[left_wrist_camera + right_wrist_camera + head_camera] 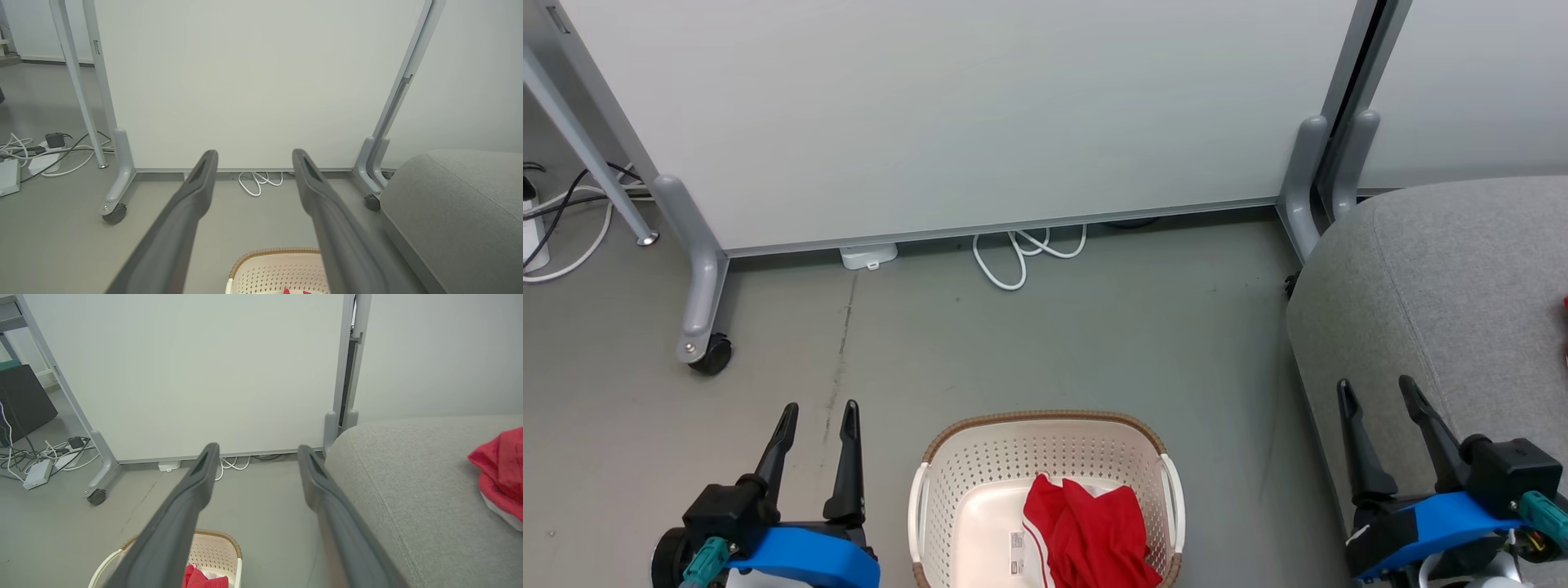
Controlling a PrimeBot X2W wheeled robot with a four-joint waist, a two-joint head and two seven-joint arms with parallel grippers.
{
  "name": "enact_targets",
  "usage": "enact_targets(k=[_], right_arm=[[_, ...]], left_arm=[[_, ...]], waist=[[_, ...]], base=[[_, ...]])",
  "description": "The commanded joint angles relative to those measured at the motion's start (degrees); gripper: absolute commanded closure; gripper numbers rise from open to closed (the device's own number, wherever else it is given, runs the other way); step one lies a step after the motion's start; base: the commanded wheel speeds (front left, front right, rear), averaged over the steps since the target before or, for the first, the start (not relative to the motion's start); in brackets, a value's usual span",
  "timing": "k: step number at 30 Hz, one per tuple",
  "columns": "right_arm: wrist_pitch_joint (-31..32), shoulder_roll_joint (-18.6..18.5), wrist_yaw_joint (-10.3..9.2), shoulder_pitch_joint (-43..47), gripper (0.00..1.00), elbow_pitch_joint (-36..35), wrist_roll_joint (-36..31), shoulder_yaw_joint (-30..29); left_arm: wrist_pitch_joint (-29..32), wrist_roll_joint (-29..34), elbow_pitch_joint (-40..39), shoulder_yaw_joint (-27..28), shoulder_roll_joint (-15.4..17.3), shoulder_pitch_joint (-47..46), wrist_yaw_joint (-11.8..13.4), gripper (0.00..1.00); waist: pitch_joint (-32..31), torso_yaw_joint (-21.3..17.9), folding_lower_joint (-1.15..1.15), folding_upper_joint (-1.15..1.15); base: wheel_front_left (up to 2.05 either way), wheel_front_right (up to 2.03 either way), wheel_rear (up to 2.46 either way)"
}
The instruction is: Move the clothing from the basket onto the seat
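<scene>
Left gripper (821, 406) and right gripper (1376, 384) empty, fingers spread, flanked basket (1045, 418), likely poised for next pick; red clothing (1094, 531) lay inside, one garment (500, 465) already on grey seat (1445, 278).

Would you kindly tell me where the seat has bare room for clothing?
The seat is bare from its rounded corner beside the partition leg across to the red garment farther right. Crowded: the right half of the basket, holding clothing.

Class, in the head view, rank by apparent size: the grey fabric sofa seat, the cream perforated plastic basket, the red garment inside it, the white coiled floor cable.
1. grey fabric sofa seat, though cropped by the frame
2. cream perforated plastic basket
3. red garment
4. white coiled cable
</scene>
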Motion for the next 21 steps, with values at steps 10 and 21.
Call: enact_targets(k=[10, 21], right_arm=[[-0.49, 0.1, 0.01, 1.4, 0.0, -0.01, 0.72, 0.15], [-0.6, 0.11, 0.01, -0.25, 0.0, 0.01, 1.64, 1.23]], left_arm=[[-0.15, 0.43, 0.64, 0.6, -0.12, 0.17, -0.05, 0.0], [-0.15, -0.31, 0.85, 0.2, -0.55, -0.38, -0.05, 0.0]], waist=[[-0.1, 0.27, 0.0, 0.0], [1.29, -0.65, 0.0, 0.0]], base=[[0.0, 0.0, 0.0], [0.0, 0.0, 0.0]])
